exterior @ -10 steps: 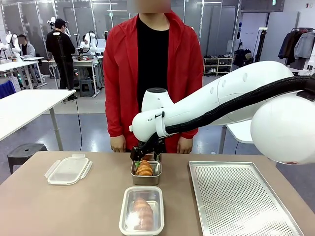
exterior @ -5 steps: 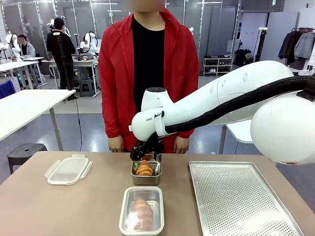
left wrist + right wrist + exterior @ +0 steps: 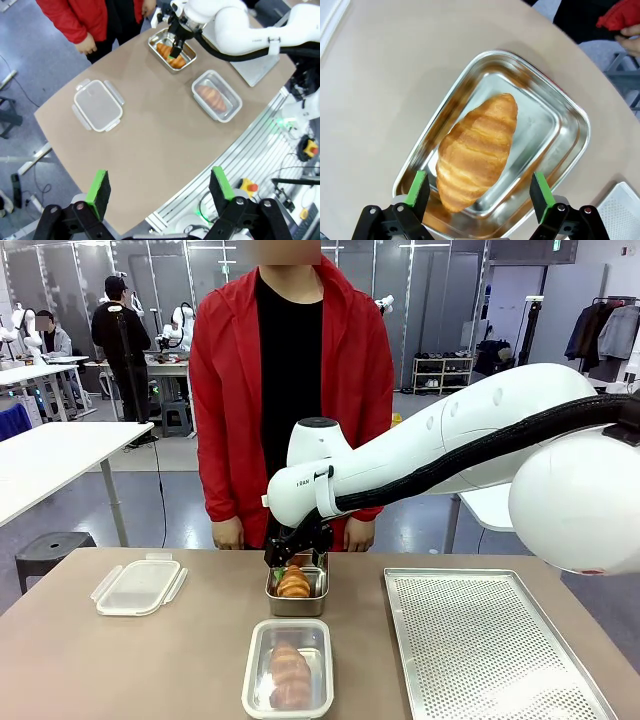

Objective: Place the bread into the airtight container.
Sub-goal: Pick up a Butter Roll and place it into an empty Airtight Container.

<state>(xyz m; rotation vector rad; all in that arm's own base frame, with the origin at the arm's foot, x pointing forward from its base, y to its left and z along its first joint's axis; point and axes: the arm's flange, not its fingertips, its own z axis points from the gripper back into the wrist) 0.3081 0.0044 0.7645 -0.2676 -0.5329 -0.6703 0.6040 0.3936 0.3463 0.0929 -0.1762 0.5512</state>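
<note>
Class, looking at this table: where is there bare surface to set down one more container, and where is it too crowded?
Bare tabletop lies between the lid and the clear container. The perforated tray is also empty. Crowded: the middle strip, where the right gripper hangs over the steel pan directly behind the clear container.

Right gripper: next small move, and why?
Probably lower straight down and close on the croissant. The right gripper is open above the metal tray, its green pads flanking the croissant's near end without touching. The clear container already holds one croissant.
</note>
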